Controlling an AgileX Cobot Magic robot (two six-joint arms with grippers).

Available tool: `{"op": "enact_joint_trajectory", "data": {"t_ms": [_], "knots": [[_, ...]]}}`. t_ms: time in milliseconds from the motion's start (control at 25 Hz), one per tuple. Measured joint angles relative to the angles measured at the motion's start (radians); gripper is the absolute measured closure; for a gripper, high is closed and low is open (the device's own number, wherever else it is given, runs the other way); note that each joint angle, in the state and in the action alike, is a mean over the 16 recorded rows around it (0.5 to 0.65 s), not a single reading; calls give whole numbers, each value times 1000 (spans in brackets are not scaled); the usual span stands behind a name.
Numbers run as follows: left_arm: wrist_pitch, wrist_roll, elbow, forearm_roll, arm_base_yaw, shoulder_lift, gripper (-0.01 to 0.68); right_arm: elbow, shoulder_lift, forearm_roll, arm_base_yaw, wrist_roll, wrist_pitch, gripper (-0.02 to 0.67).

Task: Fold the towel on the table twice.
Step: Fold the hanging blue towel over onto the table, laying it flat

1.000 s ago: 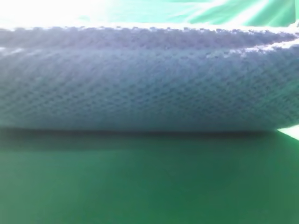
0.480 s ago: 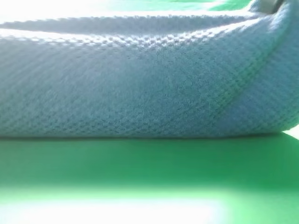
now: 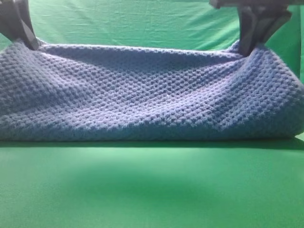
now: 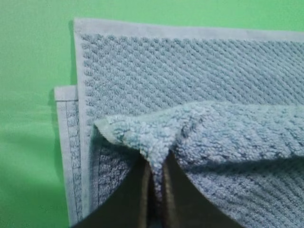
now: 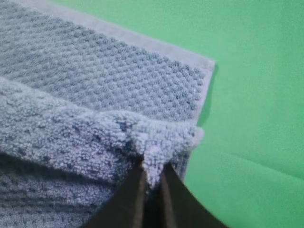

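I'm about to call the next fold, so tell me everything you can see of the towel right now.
The towel is a thick blue-grey waffle-knit cloth with a flat paler hem. It lies across the green table, already doubled: the wrist views show stacked layers with offset edges. One edge is lifted at both corners, sagging between them. The left gripper and the right gripper each pinch a bunched corner, jaws shut on the cloth. The lower layers rest flat on the table.

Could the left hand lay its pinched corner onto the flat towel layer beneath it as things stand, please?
Probably yes: the left hand, shut on the towel, hangs directly over the flat layer, and nothing lies between.
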Motion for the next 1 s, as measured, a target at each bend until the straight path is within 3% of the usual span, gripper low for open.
{"op": "enact_joint_trajectory", "data": {"t_ms": [640,800,1000], "knots": [[-243,13,-41,5,0,191,658,-143,244,-12,-55,-13,-152,632],[-278,19,-42,8,1,203,577,-148,262,-16,-57,-14,-180,556],[-281,26,-42,16,2,180,383,-148,246,-21,-60,-14,-180,367]]}}
